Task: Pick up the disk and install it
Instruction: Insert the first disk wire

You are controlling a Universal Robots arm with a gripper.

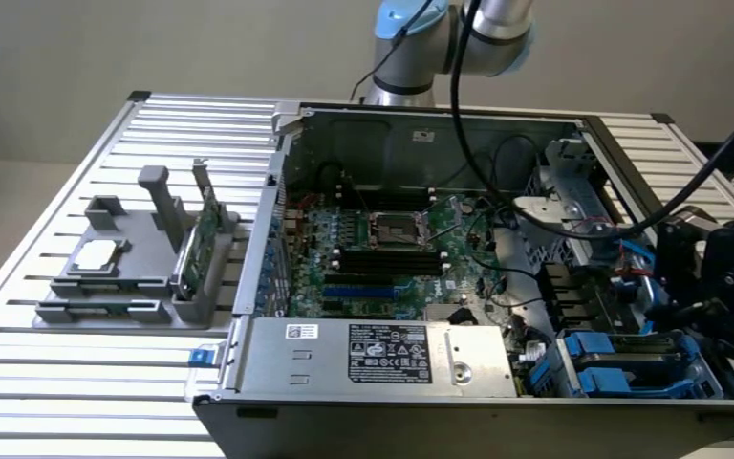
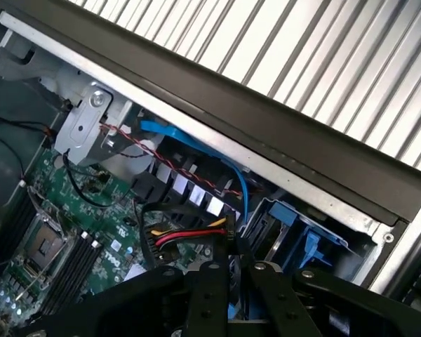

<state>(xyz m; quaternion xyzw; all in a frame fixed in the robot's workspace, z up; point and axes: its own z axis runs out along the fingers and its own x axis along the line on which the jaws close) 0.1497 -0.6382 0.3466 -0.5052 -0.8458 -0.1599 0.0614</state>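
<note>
Where the open computer case point(image 1: 469, 426) comes nearest in the exterior view, the disk point(image 1: 631, 366) sits in the drive bay at about four o'clock, framed by its blue bracket. Near it, at three o'clock, hangs the gripper point(image 2: 236, 263); clenched or released, I cannot tell. Farther back, the motherboard point(image 1: 393, 244) lies at centre, the arm point(image 1: 450, 43) at twelve.

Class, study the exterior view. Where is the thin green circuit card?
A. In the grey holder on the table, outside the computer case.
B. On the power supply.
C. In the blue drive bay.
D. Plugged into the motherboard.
A: the green circuit card stands on edge in the grey holder on the slatted table, to the exterior view's left of the open computer case.
</note>
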